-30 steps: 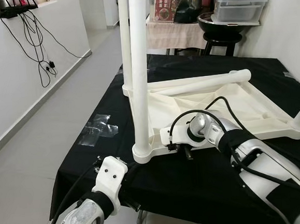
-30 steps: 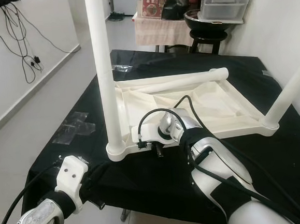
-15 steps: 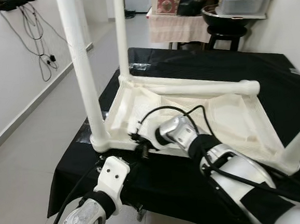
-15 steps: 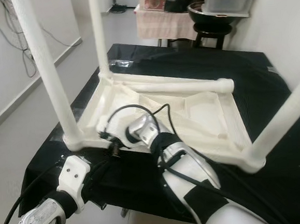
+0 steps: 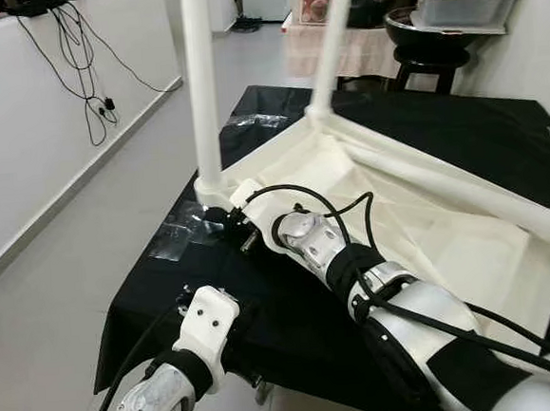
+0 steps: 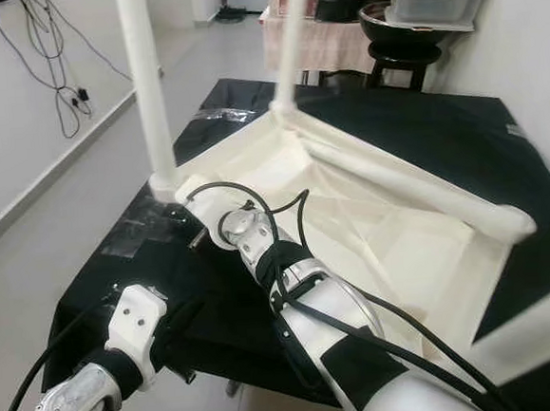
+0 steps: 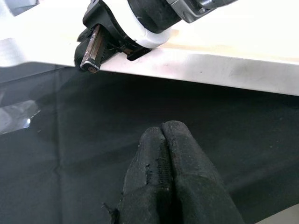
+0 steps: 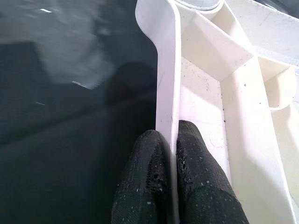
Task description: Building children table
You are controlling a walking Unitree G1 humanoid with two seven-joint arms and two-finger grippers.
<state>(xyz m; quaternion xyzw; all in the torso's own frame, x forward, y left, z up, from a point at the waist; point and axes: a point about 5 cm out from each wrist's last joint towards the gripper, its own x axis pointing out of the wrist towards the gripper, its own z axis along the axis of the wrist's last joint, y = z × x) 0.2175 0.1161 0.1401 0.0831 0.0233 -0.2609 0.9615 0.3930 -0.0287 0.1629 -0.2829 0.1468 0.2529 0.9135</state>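
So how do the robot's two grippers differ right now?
The right gripper is shut on the white tabletop's rim at its near corner, arm stretched forward. The left gripper is shut on nothing, hanging low over the black cloth. Both have black fingers pressed together.

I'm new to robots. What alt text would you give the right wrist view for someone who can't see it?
The robot's right hand pinches the thin white rim of the upside-down children's table between its two black fingers. The rim runs away from the camera to a corner where a leg socket sits, with black tablecloth alongside it.
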